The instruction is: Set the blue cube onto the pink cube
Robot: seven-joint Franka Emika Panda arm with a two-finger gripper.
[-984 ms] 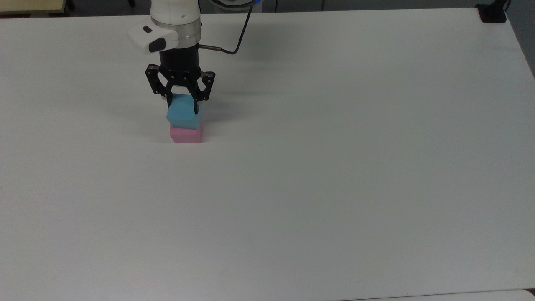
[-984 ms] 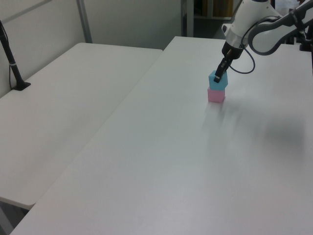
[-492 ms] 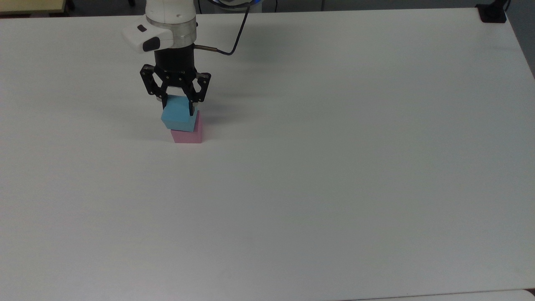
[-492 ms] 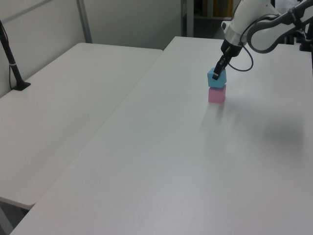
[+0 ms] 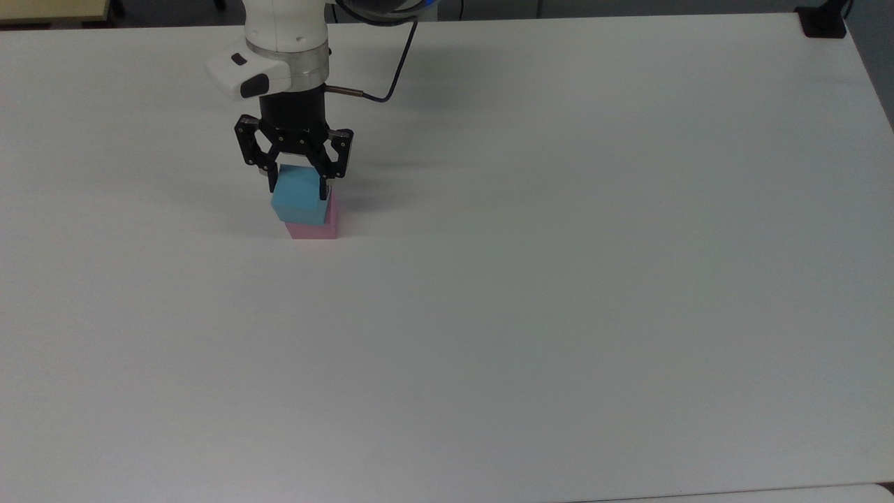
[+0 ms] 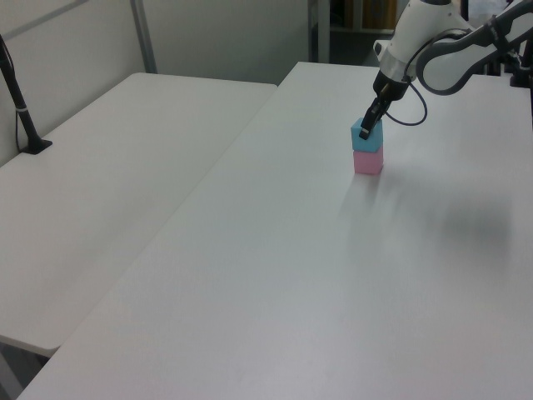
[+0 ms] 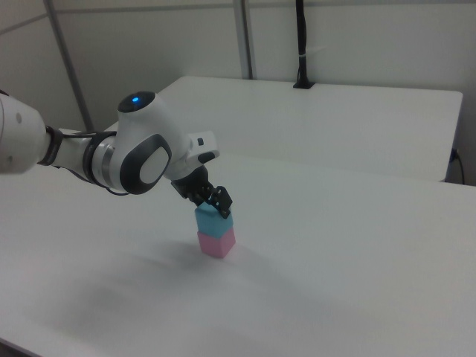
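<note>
The blue cube (image 5: 299,204) sits on top of the pink cube (image 5: 330,222) at the far left of the white table (image 5: 559,279) in the top view. It is offset slightly toward the top view's left. My gripper (image 5: 297,187) comes straight down over it, its black fingers at the cube's two sides, opening to release it. The left view shows the blue cube (image 6: 366,137) squarely above the pink cube (image 6: 368,162), with the gripper (image 6: 367,127) at its top. In the right view the blue cube (image 7: 211,222) rests on the pink cube (image 7: 216,242) under the gripper (image 7: 216,207).
A black mount (image 5: 823,21) stands at the table's far right corner in the top view. A second white table (image 6: 125,167) adjoins on the left view's left, with a black post (image 6: 21,108) on it. The arm's cable (image 5: 391,70) loops behind the wrist.
The gripper turned and shifted the blue cube toward the top view's left, lifting it slightly, then brought it back down. The cube is now square with the pink cube. The pink cube stayed put.
</note>
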